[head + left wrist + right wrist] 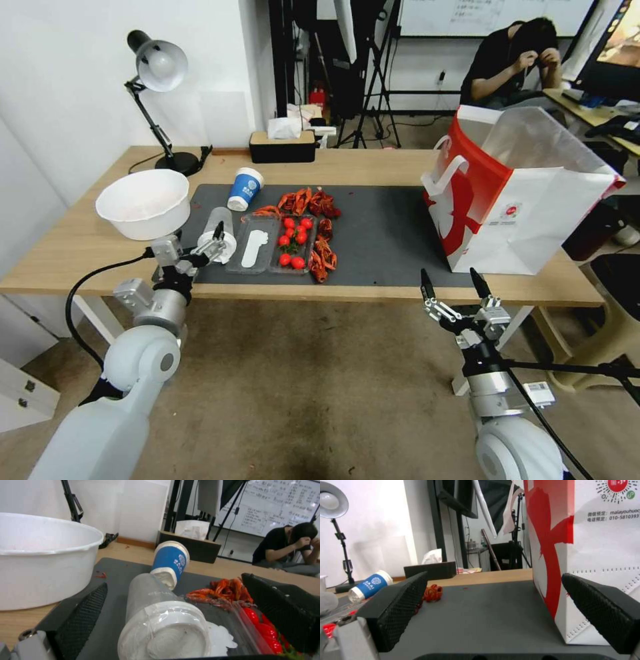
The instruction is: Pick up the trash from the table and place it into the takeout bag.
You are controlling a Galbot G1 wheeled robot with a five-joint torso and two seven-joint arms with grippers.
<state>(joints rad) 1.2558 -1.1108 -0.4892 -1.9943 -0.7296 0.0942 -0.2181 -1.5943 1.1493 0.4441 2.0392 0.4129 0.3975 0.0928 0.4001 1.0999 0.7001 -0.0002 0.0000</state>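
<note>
Left gripper [173, 620] fingers apart, straddling the clear plastic cup [156, 620], which lies on its side on the worktop [80, 247] mat, mouth toward the wrist. Not clamped yet. I'd close gently mid-body; thin wall will likely buckle. White bowl [43, 560] sits just outside one finger. Right gripper [453, 283] open, idle near the takeout bag [527, 200].

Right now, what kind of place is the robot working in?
Probably a lab or studio set up as a mock dining spot: a whiteboard and tripod stands behind, and a wooden table strewn with meal leftovers beside a takeout bag.
</note>
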